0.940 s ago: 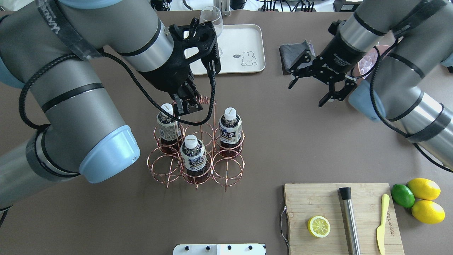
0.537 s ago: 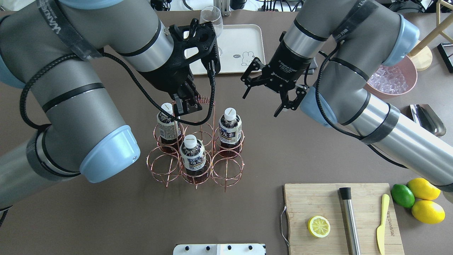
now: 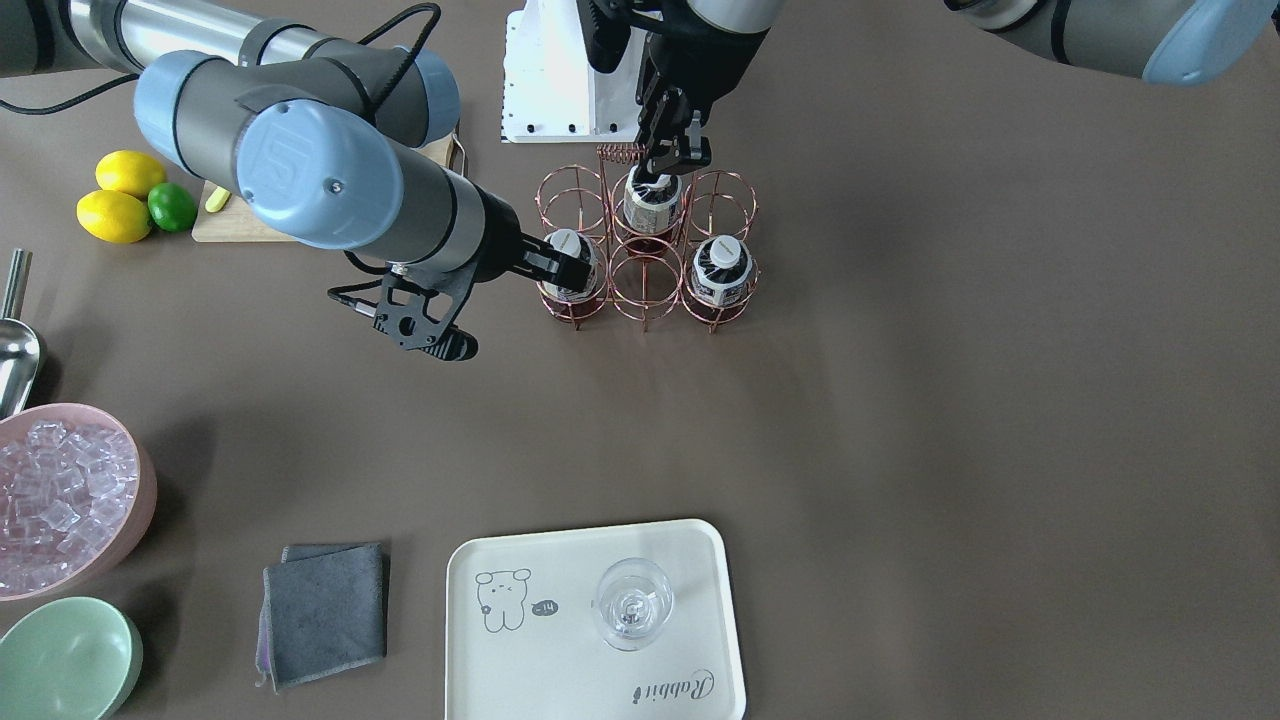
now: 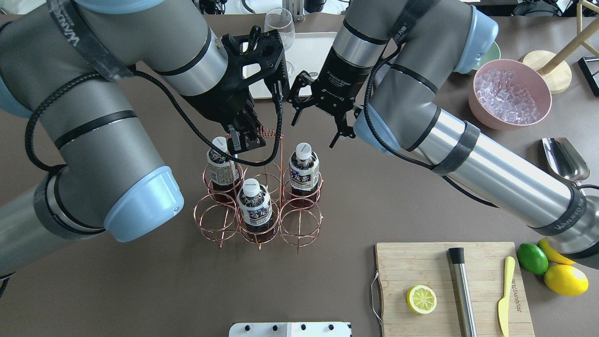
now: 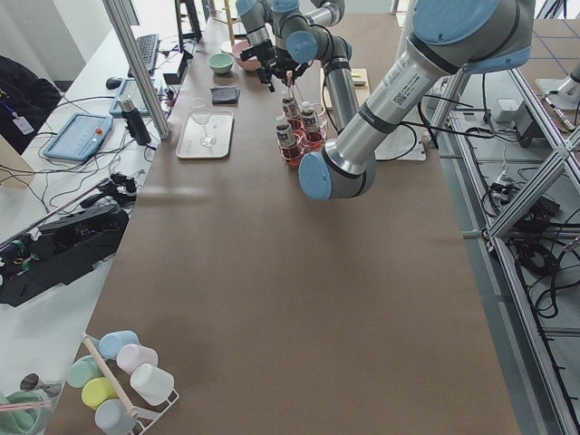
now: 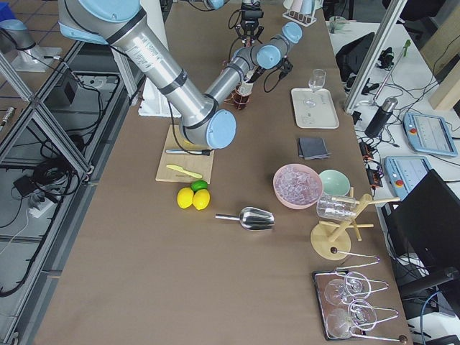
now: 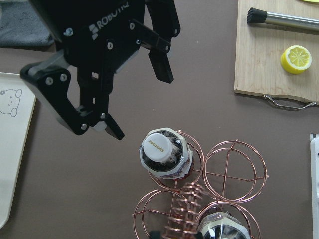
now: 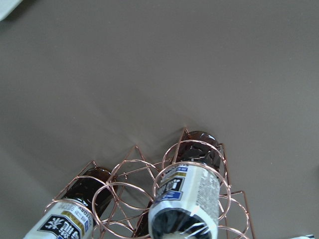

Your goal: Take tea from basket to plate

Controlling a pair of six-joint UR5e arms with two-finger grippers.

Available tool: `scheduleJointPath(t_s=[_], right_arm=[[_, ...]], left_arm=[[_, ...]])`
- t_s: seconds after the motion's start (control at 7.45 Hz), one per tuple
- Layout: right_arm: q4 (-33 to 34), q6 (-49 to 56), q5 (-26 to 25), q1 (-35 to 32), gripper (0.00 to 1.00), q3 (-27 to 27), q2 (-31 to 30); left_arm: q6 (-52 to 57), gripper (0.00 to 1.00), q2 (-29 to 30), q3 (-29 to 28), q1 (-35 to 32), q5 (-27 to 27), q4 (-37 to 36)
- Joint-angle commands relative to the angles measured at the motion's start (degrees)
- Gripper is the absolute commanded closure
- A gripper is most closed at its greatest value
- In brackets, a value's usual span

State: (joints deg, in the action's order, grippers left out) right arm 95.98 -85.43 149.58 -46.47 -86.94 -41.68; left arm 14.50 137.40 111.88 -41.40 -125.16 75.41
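Looking from overhead, you see the plate [image 4: 306, 51] at the upper centre, half hidden. The basket [image 4: 215, 220] stands mid-frame, its handle [image 4: 270, 133] clenched by the left gripper [image 4: 245, 142]. The right gripper [image 4: 313, 134] hangs released near the right-hand tea [image 4: 304, 166], which sits in its cell.

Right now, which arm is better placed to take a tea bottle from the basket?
Right: the open right gripper hangs beside a bottle, while the left gripper holds the basket.
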Motion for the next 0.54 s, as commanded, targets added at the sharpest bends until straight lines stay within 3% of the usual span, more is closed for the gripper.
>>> scheduleJointPath(t_s=[0.0, 0.4], right_arm=[[4.5, 0.8, -0.5, 1.3, 0.1, 5.3, 6.0], [5.7, 1.1, -0.6, 1.7, 0.12, 5.2, 5.5]], left_arm=[[0.0, 1.0, -0.1, 0.0, -0.1, 0.0, 0.0], [0.0, 1.0, -0.6, 0.2, -0.1, 0.0, 0.0]])
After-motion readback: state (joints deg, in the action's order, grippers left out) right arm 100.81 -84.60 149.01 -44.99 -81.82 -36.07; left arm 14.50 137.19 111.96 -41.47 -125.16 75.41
